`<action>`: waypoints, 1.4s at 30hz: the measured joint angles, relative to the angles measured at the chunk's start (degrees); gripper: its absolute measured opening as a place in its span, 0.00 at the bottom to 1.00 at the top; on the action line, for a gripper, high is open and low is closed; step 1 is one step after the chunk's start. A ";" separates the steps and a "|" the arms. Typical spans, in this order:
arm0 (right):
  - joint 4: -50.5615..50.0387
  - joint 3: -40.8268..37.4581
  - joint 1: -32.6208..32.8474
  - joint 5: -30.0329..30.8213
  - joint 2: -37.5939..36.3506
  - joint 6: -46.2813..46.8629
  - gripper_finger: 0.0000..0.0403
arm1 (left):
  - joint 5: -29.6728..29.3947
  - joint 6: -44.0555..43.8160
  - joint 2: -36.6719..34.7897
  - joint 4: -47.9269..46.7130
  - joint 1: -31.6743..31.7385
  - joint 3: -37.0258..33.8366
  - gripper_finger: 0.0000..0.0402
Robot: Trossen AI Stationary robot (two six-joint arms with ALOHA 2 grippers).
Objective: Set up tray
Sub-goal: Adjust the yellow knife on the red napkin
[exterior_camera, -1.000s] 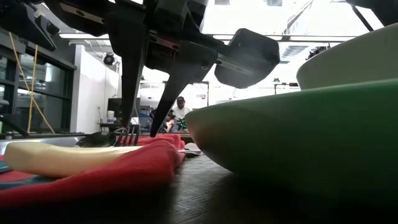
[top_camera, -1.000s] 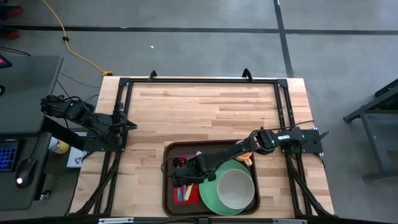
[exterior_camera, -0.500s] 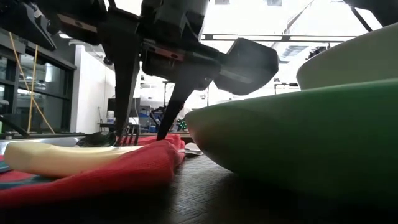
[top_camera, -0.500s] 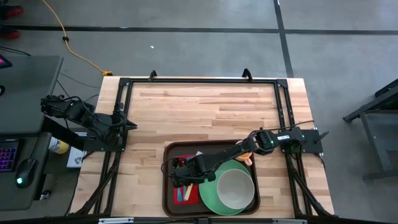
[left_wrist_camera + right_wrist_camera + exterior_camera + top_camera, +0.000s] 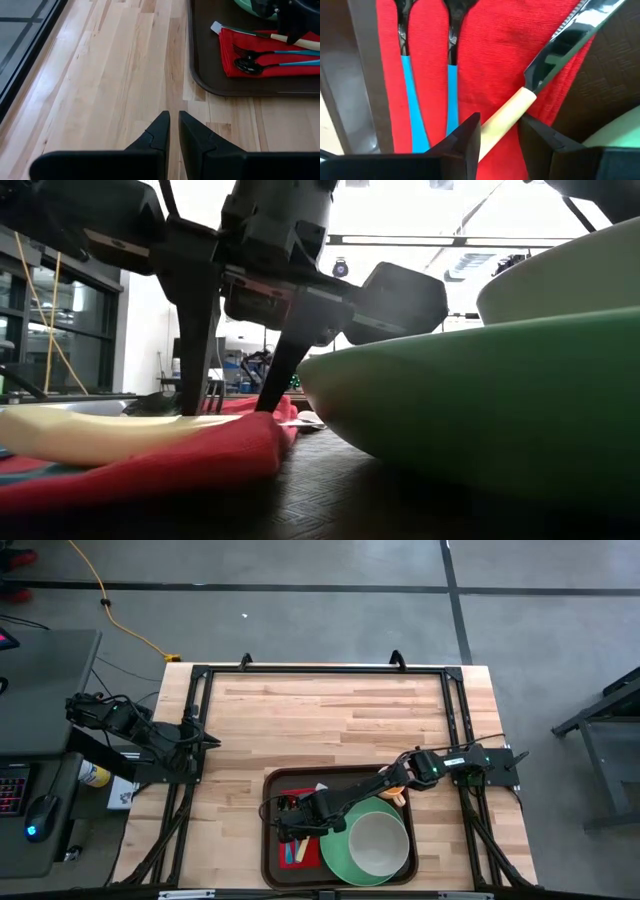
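Note:
The dark brown tray [image 5: 268, 850] lies at the table's near edge. On its left part a red napkin [image 5: 490, 60] carries a fork [image 5: 407, 90] and a spoon [image 5: 451, 85] with blue handles. A knife [image 5: 560, 45] with a cream handle lies slanted across the napkin. My right gripper [image 5: 499, 121] points down over the napkin [image 5: 228, 412], open, one finger on each side of the knife's handle. My left gripper [image 5: 174, 122] waits over bare wood at the table's left side [image 5: 212, 741], its fingers together but for a thin slit. My right gripper comes from above with its fingers across the knife's cream handle [image 5: 507, 112], one on each side. The handle lies on the napkin. Whether the fingers touch the handle or the napkin, I cannot tell.
A green plate [image 5: 340, 855] with a pale bowl [image 5: 378, 843] on it fills the tray's right part, close beside my right gripper. An orange cup [image 5: 395, 792] stands at the tray's far right corner. Bare wood stretches across the table's far half.
My right gripper has opened: in the low view the gap between its fingertips is wider than a second ago. The knife's cream handle has shifted a little on the napkin.

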 joint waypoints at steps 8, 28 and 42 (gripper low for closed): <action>-0.09 0.04 0.00 -0.09 0.08 0.17 0.24 | 0.00 0.00 -0.02 0.00 -0.01 0.00 0.17; 1.04 0.04 0.15 1.17 0.02 -0.10 0.05 | 0.00 0.00 -0.02 -0.02 -0.02 0.00 0.17; -1.05 -0.01 0.11 3.93 -2.91 -0.25 0.02 | 0.02 0.00 -0.01 -0.02 -0.02 0.00 0.17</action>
